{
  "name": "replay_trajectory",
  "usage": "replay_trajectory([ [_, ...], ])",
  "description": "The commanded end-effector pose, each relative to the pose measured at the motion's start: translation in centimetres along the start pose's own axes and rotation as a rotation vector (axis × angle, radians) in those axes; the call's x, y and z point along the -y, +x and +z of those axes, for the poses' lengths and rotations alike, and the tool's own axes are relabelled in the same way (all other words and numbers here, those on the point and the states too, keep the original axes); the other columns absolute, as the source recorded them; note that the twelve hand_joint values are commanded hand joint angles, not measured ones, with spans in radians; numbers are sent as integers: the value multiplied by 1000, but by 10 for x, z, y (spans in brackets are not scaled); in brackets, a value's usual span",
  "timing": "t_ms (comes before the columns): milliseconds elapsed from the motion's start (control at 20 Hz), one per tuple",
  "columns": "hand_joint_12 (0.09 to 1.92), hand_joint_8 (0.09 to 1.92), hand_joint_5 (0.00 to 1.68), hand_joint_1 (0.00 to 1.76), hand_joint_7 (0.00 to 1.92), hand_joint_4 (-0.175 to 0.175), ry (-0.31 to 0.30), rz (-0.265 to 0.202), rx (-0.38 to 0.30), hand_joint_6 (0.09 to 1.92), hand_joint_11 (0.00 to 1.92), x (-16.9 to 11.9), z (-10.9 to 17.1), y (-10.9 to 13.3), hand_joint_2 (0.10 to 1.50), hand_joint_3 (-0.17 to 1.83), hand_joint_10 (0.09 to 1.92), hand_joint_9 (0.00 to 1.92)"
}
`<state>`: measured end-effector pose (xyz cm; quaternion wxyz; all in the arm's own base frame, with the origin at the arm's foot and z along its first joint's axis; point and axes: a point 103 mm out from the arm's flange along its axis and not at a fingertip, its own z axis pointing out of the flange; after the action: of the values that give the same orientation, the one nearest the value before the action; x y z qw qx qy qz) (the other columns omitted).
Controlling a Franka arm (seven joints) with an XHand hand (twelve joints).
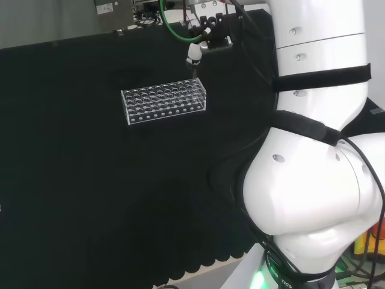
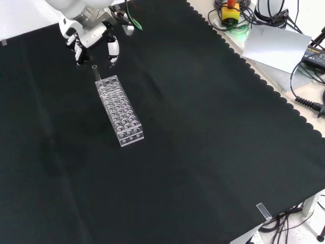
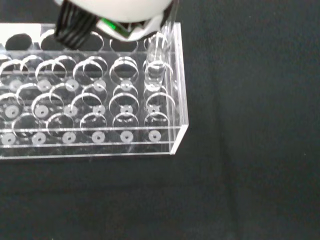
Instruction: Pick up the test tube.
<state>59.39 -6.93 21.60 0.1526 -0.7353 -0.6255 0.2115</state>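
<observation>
A clear plastic test tube rack (image 2: 121, 112) with many holes lies on the black cloth. One clear test tube (image 2: 95, 72) stands upright in a corner hole at the rack's far end in the front view. The hand (image 2: 91, 33) hovers just above that end, its fingers (image 2: 112, 50) spread to either side of the tube's top and not touching it. In the head view the hand (image 1: 194, 55) hangs over the right end of the rack (image 1: 163, 103). The wrist view looks down on the rack (image 3: 95, 110) and the tube (image 3: 157, 52) below a blurred part of the hand (image 3: 115, 10).
The cloth's scalloped edge (image 2: 264, 84) runs along the right of the front view. Beyond it lie a white sheet (image 2: 277, 43), cables and a yellow and red button box (image 2: 231, 12). The arm's white links (image 1: 319, 150) stand at the head view's right.
</observation>
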Motion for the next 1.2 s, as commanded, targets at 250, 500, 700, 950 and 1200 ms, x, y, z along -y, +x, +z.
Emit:
replay_trajectory([
  [250, 1538, 889, 551, 1003, 869, -152, 11, -7, 34, 682, 118, -7, 10, 4, 618, 760, 780, 693],
  [500, 1534, 885, 560, 1007, 888, -150, 24, 9, 28, 713, 133, -18, 17, 6, 618, 762, 776, 715],
  [700, 1525, 879, 566, 1017, 925, -151, 23, 11, 23, 741, 154, -19, 19, 5, 618, 764, 766, 743],
  [950, 1502, 847, 630, 1040, 1029, -160, 2, 25, 4, 774, 206, -27, 25, 10, 621, 769, 732, 816],
  [1200, 1446, 782, 748, 1080, 1178, -175, -42, 25, -37, 779, 336, -28, 27, 16, 621, 780, 667, 985],
])
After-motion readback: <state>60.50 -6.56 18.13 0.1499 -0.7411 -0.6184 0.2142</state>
